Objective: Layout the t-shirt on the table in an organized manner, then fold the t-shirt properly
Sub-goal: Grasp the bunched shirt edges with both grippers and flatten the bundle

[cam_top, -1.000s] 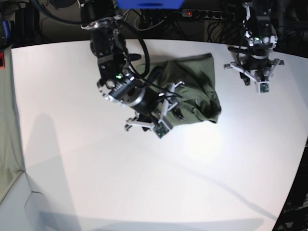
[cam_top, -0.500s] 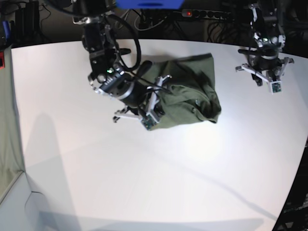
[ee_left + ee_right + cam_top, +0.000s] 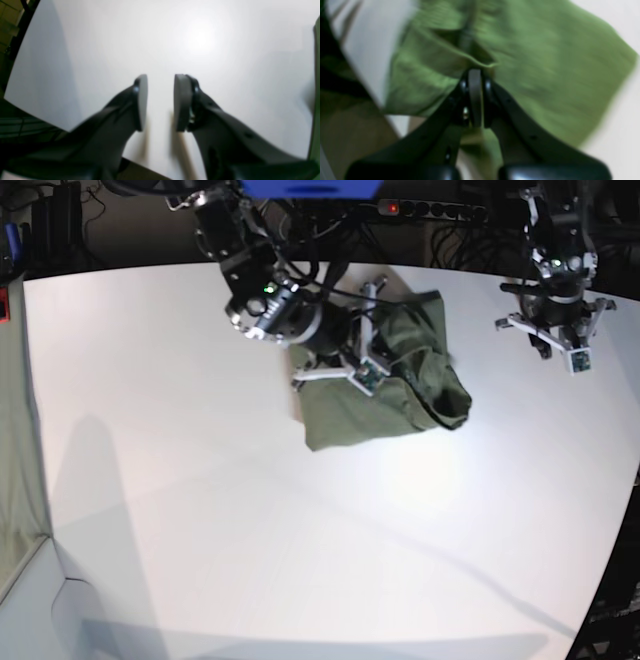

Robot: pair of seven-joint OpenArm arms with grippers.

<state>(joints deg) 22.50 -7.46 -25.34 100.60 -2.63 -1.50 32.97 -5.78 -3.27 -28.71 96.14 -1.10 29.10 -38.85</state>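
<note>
- Right gripper (image 3: 475,75) is pressed together on a fold of the t-shirt (image 3: 395,395); the right wrist view shows green cloth pinched at the jaw tips, though that view is blurred.
- T-shirt position: bunched in a heap on the far half of the table (image 3: 250,570), partly under the right arm, not spread flat.
- Recommended handling, as a judgement: raise the pinched fold only enough to free the layers beneath, then draw it outward toward bare tabletop so the cloth opens rather than drags as one lump.
- Risk: a thin pinch may slip; pull slowly.
- Left gripper (image 3: 160,102) hangs over bare table beside the shirt's edge, jaws parted and holding nothing. It is well placed to take the opposite edge.
</note>
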